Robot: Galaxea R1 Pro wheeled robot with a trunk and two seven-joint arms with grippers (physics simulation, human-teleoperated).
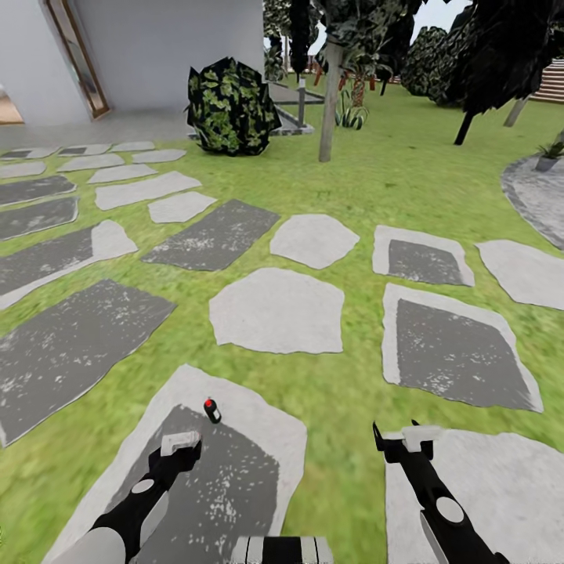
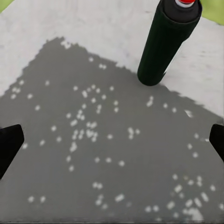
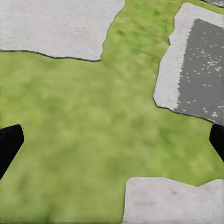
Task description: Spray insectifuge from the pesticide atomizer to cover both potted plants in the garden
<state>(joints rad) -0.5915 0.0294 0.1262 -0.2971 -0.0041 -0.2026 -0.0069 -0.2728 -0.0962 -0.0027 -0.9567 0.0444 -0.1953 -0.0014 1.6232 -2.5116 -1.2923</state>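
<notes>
Dark-green and slim, a bottle [image 1: 212, 410] stands upright on a stepping stone [image 1: 258, 427], near that stone's far edge, where the dark speckled centre meets the pale rim; its top is red in the head view, and the left wrist view shows the bottle [image 2: 165, 44] as a dark cylinder with a red and white cap, standing at the border of the dark patch and the pale stone [image 2: 70, 32]; whether this is the atomizer cannot be told for sure; the left gripper [image 1: 179, 443] hangs over the same stone, just short of the bottle and not touching it, its fingers [image 2: 9, 144] set wide apart at the two sides of its wrist view; the right gripper [image 1: 407, 440] hovers over lawn [image 1: 345, 392] at the far edge of another pale stone [image 1: 501, 486], its fingers [image 3: 9, 144] also spread wide with nothing between them; grass [image 3: 79, 121] and three stone slabs lie under it; more stepping stones cross the lawn ahead; farther off stand a mottled bush [image 1: 232, 106], a thin trunk [image 1: 330, 102], dark trees [image 1: 501, 55] and a white house wall [image 1: 172, 47]; at the far right edge a round grey patio [image 1: 540, 200] carries a small potted plant [image 1: 548, 157], too small to make out its leaves.
</notes>
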